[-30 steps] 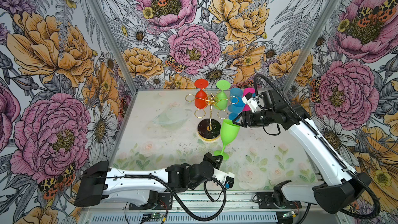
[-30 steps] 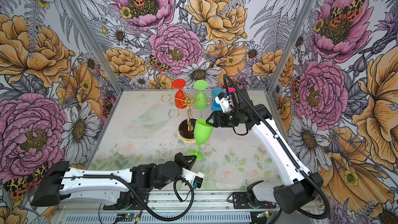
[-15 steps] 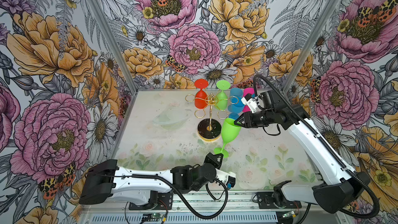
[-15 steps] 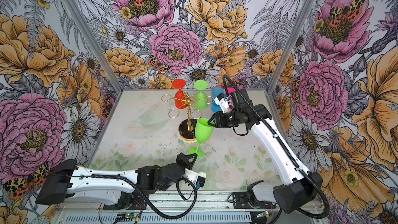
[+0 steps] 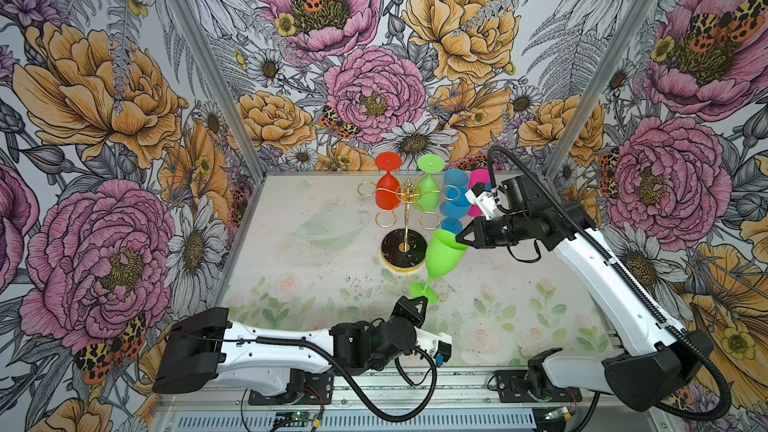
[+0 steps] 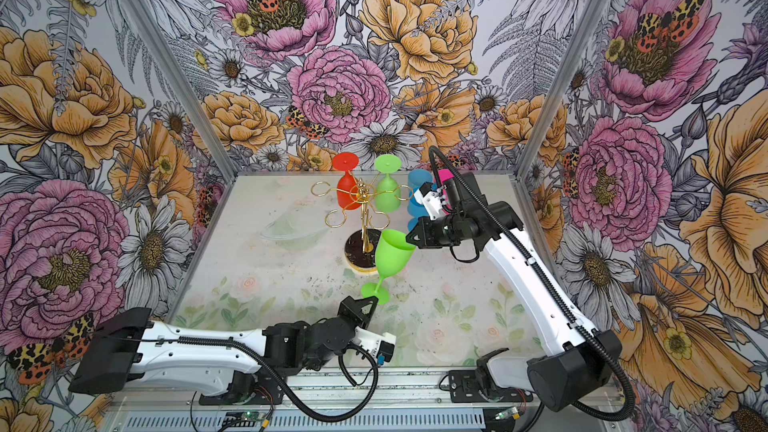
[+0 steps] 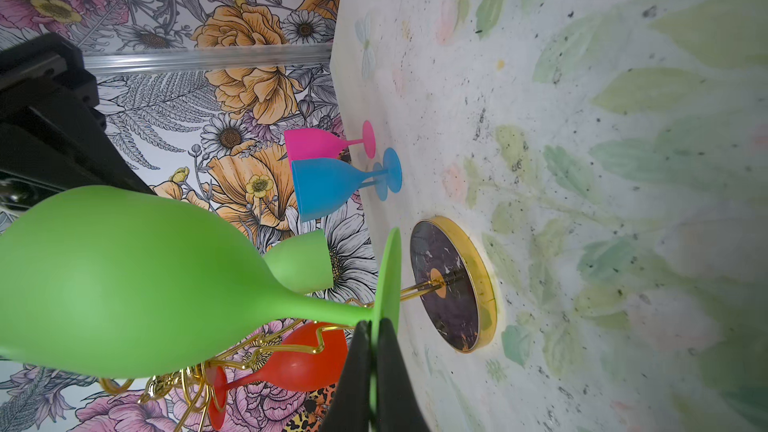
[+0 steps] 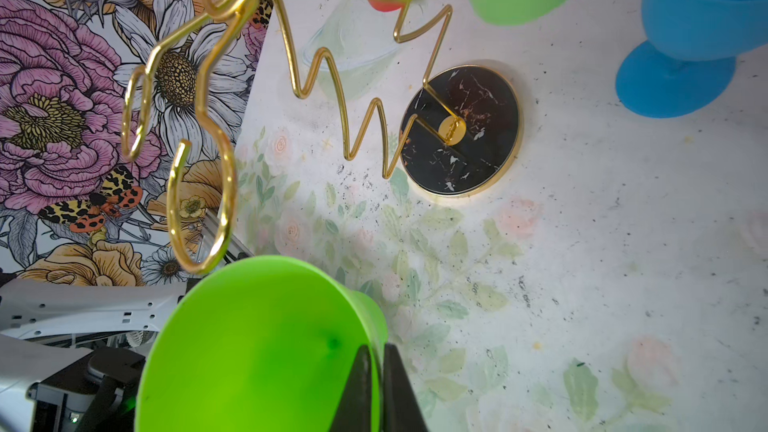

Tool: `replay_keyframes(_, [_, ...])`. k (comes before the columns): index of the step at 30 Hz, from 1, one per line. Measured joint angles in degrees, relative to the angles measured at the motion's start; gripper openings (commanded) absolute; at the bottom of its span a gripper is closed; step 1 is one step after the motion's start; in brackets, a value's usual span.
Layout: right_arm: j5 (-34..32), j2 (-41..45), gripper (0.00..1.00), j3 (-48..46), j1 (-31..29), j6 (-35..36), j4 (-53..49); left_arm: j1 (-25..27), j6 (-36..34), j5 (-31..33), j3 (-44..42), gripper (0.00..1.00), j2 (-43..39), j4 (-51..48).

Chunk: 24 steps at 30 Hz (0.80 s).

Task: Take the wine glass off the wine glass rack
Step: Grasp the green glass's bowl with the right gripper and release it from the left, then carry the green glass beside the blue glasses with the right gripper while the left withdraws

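Note:
A bright green wine glass (image 5: 444, 253) (image 6: 392, 253) hangs tilted in the air in front of the wine glass rack (image 5: 409, 197) (image 6: 362, 195). My left gripper (image 5: 419, 303) (image 7: 373, 324) is shut on the edge of its foot. My right gripper (image 5: 459, 238) (image 8: 376, 351) is shut on its rim, one finger inside the bowl (image 8: 257, 347). The gold wire rack stands on a round black base (image 7: 453, 284) (image 8: 461, 130). A red glass (image 5: 387, 197) and a second green glass (image 5: 428, 197) hang upside down on its far arms.
Two blue glasses (image 5: 455, 201) and a pink one (image 5: 478, 184) stand on the table right of the rack, behind my right wrist. A faint dish-like shape (image 5: 328, 226) shows left of the rack. Flowered walls close the back and both sides.
My right gripper has closed on the green glass's rim. The left arm has shifted a little to the right, still holding the foot. The glass has barely moved.

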<state>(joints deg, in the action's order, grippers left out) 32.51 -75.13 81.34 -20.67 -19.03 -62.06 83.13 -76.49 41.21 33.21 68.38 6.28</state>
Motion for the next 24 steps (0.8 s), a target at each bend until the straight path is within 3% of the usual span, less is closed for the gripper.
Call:
replay_keyframes(8, [-0.4, 0.0, 0.00, -1.5, 0.0, 0.2, -1.0, 0.3, 0.8, 1.3, -1.0, 0.25, 1.8, 3.6])
replay_keyframes(14, [-3.2, 0.0, 0.00, -1.5, 0.0, 0.2, -1.4, 0.8, 2.9, 1.7, -1.1, 0.50, 2.4, 4.8])
replay_keyframes(20, [-9.5, 1.0, 0.00, -1.5, 0.3, 0.7, -1.6, 2.3, 8.2, 2.1, -1.3, 0.84, 2.3, 5.7])
replay_keyframes(24, [-15.2, 2.4, 0.00, -1.5, 0.5, 1.8, -1.6, 3.0, 13.9, 2.9, -1.4, 0.88, 2.1, 5.7])
